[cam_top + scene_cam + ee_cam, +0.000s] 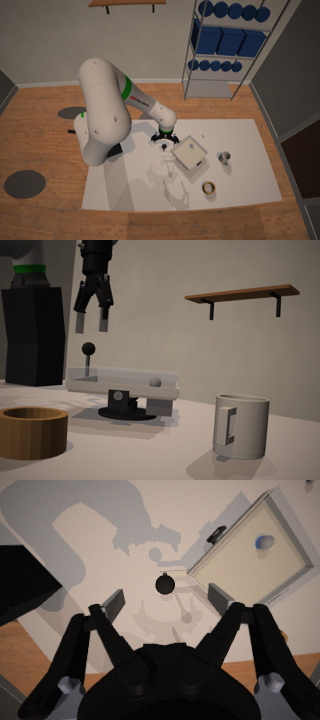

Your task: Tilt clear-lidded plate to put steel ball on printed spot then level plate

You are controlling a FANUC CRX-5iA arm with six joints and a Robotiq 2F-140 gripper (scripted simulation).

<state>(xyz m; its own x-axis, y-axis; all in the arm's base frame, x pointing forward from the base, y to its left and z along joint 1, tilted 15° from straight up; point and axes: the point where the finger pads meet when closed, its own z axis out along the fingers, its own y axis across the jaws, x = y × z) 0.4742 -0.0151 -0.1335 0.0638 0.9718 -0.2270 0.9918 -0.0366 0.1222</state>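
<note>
The square cream plate (pixel 189 152) with a clear lid sits on a black pivot base (pixel 124 410) on the white mat. It slopes slightly down to the right in the exterior view (pixel 121 382). The steel ball (pixel 191 145) lies near the plate's middle. In the wrist view the ball (pixel 265 541) sits at the edge of a blue printed spot (pixel 258 542). A black ball knob (pixel 88 348) (pixel 164 584) on a thin stalk stands at the plate's left side. My gripper (pixel 91 325) (pixel 165 593) hangs open and empty just above the knob. A grey block (pixel 158 407) stands under the plate's right edge.
A grey mug (pixel 241 426) (pixel 225 156) stands right of the plate. A wooden ring (pixel 32 432) lies in front (pixel 208 187). A small white object (pixel 203 135) lies behind the plate. The robot's black pedestal (pixel 33 335) is at the left, and a shelf rack (pixel 224 46) stands at the back right.
</note>
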